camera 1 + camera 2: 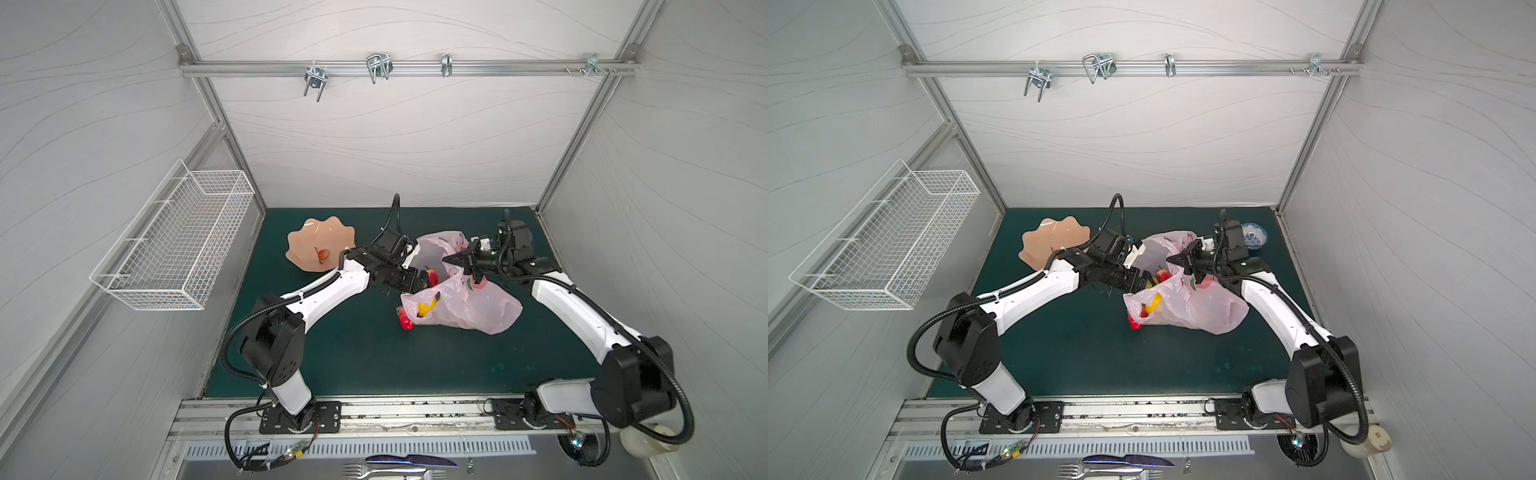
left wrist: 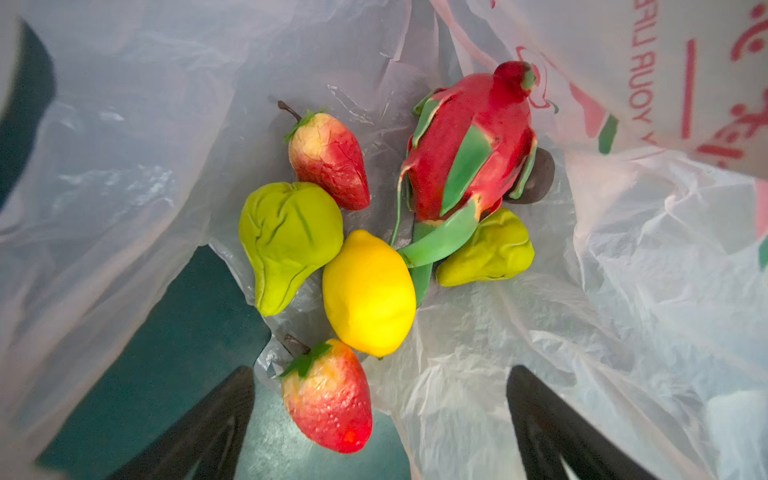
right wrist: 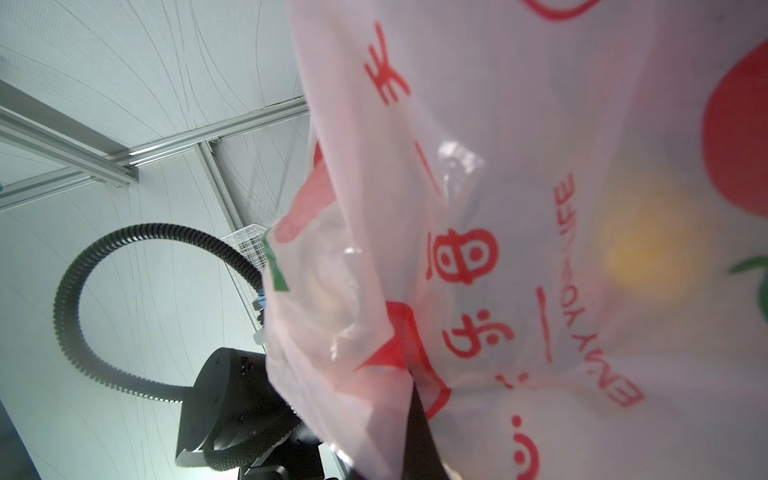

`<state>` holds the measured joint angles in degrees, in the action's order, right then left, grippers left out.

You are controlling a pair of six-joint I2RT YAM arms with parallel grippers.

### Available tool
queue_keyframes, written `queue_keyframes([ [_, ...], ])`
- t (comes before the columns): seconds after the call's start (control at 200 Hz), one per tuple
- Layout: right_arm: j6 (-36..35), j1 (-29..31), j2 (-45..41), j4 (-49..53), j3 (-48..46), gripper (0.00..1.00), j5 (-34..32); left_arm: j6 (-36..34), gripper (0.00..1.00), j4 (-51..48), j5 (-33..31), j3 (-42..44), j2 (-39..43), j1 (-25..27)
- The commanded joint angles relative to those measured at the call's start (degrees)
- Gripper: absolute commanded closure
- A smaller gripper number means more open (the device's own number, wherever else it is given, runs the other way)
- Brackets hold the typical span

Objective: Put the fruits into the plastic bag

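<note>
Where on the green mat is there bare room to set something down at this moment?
Widest bare mat: the near strip between plastic bag and the mat's front edge. A smaller patch lies along the back wall between scalloped dish and bag. Crowded: the bag's mouth, where left claw and right claw meet.
</note>
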<state>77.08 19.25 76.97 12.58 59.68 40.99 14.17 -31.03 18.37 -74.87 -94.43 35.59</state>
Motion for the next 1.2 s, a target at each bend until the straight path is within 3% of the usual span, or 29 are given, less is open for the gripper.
queue_keyframes([
  [0.0,0.4,-0.3,-1.4,1.0,-0.1,1.0,-0.2,1.6,0.03,-4.3,-1.0,-0.2,1.5,-0.4],
  [0.23,0.3,-0.3,-1.6,1.3,-0.1,1.0,-0.2,6.7,0.05,-10.8,0.1,3.1,2.3,-0.5],
  [0.575,0.2,-0.3,-1.8,1.3,-0.2,1.0,-0.2,17.3,0.1,-7.7,4.5,5.6,-2.9,-0.2],
  [0.92,0.2,-0.3,-1.8,1.7,0.3,1.0,-0.1,20.0,0.16,-10.3,6.2,5.3,-9.2,0.9],
  [1.08,0.3,-0.3,-1.5,1.6,0.5,1.0,-0.1,20.3,0.23,-9.3,7.4,6.8,-9.7,1.0],
  [1.196,0.2,-0.3,-1.5,1.6,0.4,1.0,-0.2,20.2,0.34,-9.3,7.6,5.8,-9.9,0.9],
])
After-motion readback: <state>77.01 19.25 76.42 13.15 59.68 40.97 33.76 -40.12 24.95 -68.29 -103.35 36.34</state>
